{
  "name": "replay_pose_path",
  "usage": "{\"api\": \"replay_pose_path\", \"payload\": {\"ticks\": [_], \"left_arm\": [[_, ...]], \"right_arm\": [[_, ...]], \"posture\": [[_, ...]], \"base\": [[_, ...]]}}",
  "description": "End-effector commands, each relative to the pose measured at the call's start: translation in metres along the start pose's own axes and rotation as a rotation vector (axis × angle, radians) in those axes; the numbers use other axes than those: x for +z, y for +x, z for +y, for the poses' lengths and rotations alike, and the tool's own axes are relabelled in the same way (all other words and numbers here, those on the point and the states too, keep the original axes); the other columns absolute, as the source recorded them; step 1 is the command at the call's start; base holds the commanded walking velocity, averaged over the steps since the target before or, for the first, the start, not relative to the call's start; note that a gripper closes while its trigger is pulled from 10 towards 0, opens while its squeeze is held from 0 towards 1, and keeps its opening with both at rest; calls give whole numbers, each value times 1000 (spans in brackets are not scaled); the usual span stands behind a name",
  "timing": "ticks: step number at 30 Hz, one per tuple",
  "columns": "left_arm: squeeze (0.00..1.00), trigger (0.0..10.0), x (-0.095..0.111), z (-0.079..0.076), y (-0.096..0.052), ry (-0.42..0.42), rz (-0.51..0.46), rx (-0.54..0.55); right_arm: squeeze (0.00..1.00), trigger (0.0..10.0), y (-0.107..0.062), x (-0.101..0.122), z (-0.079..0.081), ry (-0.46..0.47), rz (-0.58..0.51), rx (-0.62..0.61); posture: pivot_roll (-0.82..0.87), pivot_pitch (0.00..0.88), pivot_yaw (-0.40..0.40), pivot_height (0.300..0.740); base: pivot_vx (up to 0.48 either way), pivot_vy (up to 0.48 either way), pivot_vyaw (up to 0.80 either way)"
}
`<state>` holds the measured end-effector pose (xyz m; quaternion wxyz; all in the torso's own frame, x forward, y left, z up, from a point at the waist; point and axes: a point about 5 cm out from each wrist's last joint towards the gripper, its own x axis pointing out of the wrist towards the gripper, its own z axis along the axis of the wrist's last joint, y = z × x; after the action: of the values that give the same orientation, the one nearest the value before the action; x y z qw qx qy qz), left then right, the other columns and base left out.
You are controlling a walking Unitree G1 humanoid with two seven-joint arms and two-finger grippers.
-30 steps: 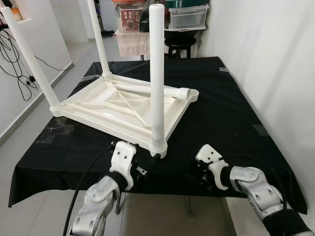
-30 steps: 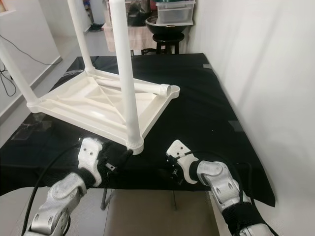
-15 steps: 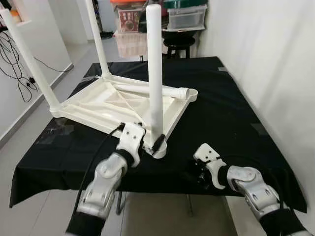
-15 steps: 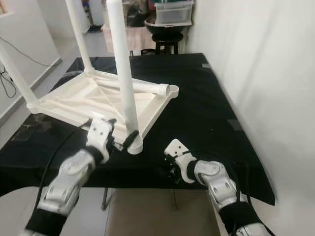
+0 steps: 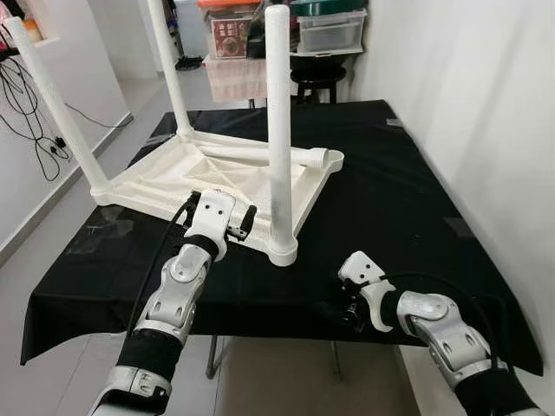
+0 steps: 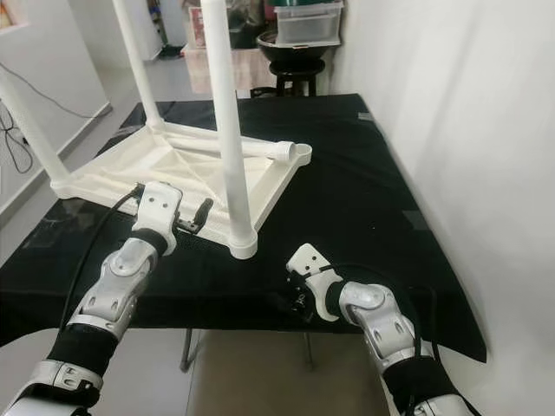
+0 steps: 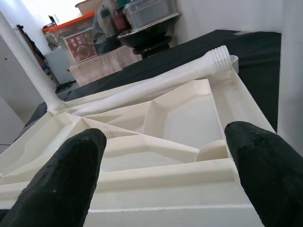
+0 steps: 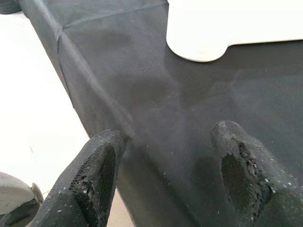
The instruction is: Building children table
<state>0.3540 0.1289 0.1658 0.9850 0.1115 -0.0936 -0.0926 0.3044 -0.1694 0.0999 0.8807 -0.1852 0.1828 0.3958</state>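
Children's table: a white plastic table top [image 5: 217, 178] lies upside down on the surface [image 5: 390, 182], which is covered by a black cloth.
Fitted legs: three white legs stand upright from its corners, the nearest one [image 5: 279, 130] at the corner closest to the robot.
Loose leg: a fourth leg [image 7: 156, 82] lies flat across the underside, its threaded end at the far right corner.
Left claw [image 5: 236, 227]: at the near edge of the table top, just left of the nearest leg; fingers [image 7: 61, 189] spread apart, nothing between them.
Right claw [image 8: 161, 175]: low at the front edge of the surface, fingers apart over the black cloth, holding nothing, well apart from the table top.
Behind the surface: a black stool [image 5: 314, 78], storage boxes [image 5: 329, 30].
Right side: a white wall [image 5: 468, 104] close along the surface.
Left side: cables [image 5: 30, 113] hanging on the wall.
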Motion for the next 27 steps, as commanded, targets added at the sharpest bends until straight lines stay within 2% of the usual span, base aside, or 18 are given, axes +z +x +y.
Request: {"api": "replay_pose_path", "payload": {"ticks": [1, 3, 7, 8, 13, 18, 21, 27], "left_arm": [[0, 10000, -1, 8, 1, 19, -2, 24], [0, 10000, -5, 3, 2, -11, 5, -11], [0, 10000, -13, -30, -11, -86, 17, -210], [0, 10000, -13, -30, -11, -86, 17, -210], [0, 10000, -20, -51, -31, -149, 38, -361], [0, 10000, -20, -46, -32, -120, 30, -326], [0, 10000, -13, -36, -21, -97, -1, -272], [0, 10000, 1, -30, -2, -77, -38, -276]], "right_arm": [[0, 10000, -1, 2, 1, 2, -28, -2], [0, 10000, -1, 2, 0, 1, -28, -3], [0, 10000, -1, 2, 2, 2, -28, 5], [0, 10000, -1, 2, 2, 2, -28, 5], [0, 10000, -2, 0, 5, 4, -21, 24], [0, 10000, -1, 1, 4, 7, -28, 13], [0, 10000, 1, 3, 5, 9, -44, 5], [0, 10000, 0, 4, 8, 10, -54, 1]], "posture": [[-110, 0, 47, 740], [-110, 0, 47, 740], [-109, 0, 50, 740], [-109, 0, 50, 740], [-104, 0, 53, 740], [-96, 0, 52, 740], [-100, 0, 55, 740], [-117, 0, 65, 740]], "base": [[0, 0, 0], [0, 0, 0], [0, 0, 0], [0, 0, 0], [0, 0, 0], [0, 0, 0], [0, 0, 0], [0, 0, 0]]}}
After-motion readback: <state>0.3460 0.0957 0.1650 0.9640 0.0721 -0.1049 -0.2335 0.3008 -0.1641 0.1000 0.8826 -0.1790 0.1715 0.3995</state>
